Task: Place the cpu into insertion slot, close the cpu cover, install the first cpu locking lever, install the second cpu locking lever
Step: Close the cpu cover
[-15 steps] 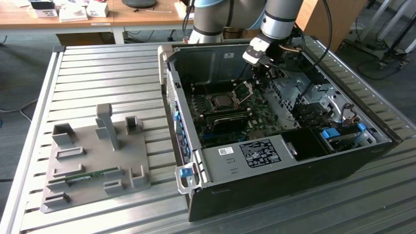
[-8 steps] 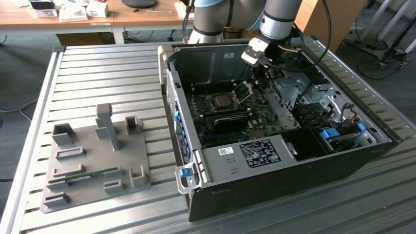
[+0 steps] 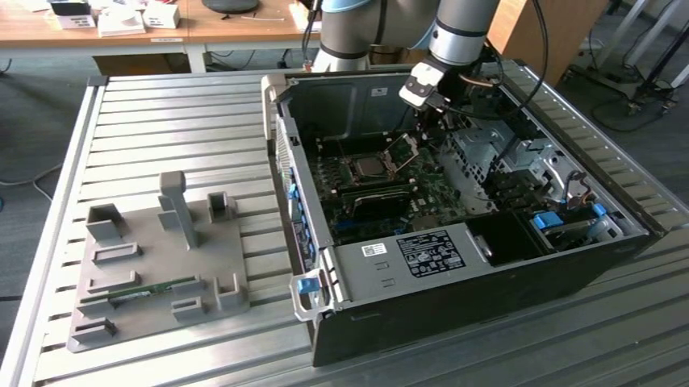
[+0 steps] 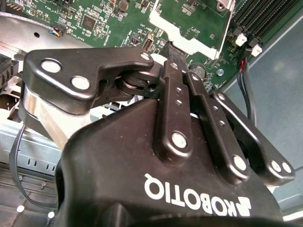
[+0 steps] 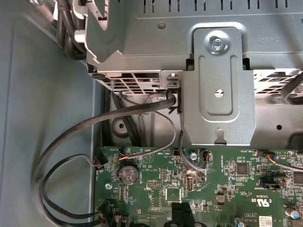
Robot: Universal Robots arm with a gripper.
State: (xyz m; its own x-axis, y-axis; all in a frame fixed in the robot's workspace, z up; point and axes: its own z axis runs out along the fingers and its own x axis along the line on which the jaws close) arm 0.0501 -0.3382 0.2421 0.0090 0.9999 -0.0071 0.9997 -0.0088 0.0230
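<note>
On the slatted table [image 3: 161, 121], the open computer case [image 3: 453, 306] holds a green motherboard [image 3: 431, 189]. The cpu [image 3: 373, 168], a small silver-grey square, lies flat in the insertion slot [image 3: 349, 171] near the board's middle. Just toward the exterior view's right, the cpu cover [image 3: 405, 149] stands raised on its hinge. The gripper [image 3: 428, 125] hangs beside it, fingers [image 4: 171, 71] drawn together with their tips at the silvery plate's edge.

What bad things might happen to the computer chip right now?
The cpu cover stands raised beside the cpu, with the gripper right next to it. A crooked push might bend the cover or scrape the chip. Loose black cables run beside the green board, so the arm could perhaps snag one.
</note>
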